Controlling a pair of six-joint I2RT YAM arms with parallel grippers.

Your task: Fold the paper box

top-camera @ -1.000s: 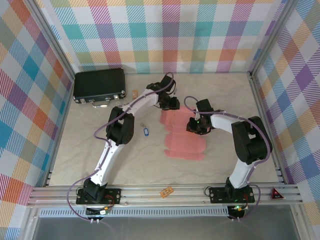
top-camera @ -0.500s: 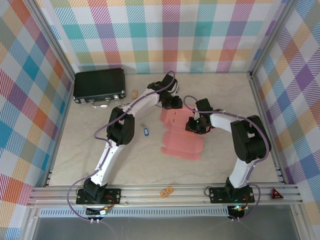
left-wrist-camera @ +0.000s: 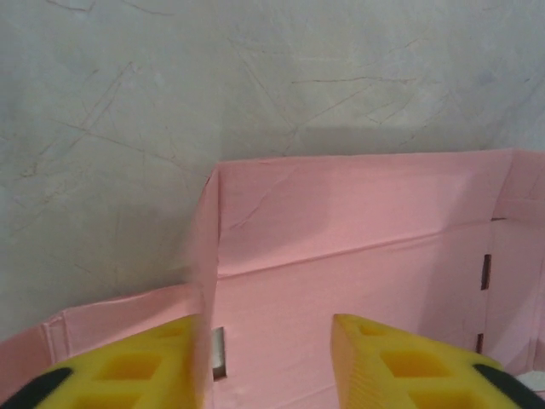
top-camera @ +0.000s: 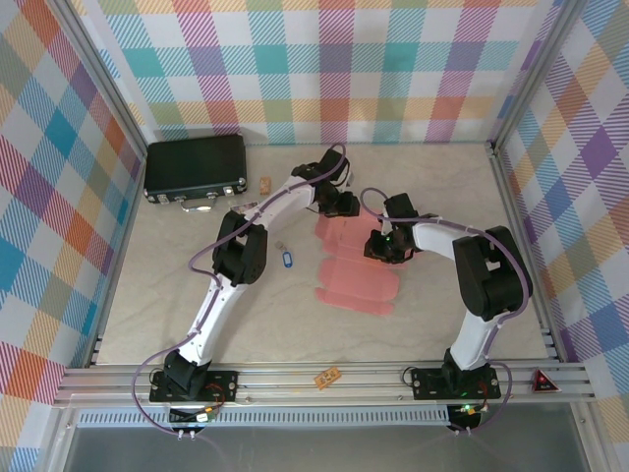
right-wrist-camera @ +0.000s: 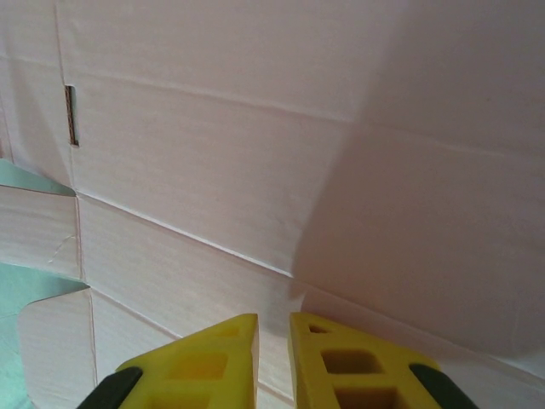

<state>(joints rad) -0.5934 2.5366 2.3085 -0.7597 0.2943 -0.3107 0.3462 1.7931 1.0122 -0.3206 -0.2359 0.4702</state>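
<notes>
The paper box lies mostly flat mid-bench, between the two hands. The left hand is partly open at the sheet's far edge, gripping nothing. A raised side flap stands just inside one finger, probably to be creased upright. The right hand is almost closed on nothing visible and sits low over the middle panel, seemingly to pin the sheet.

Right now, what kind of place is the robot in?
Probably a robot test booth: left arm and right arm bolted to a metal rail, checked cloth walls all around, a pink paper box on the table.
</notes>
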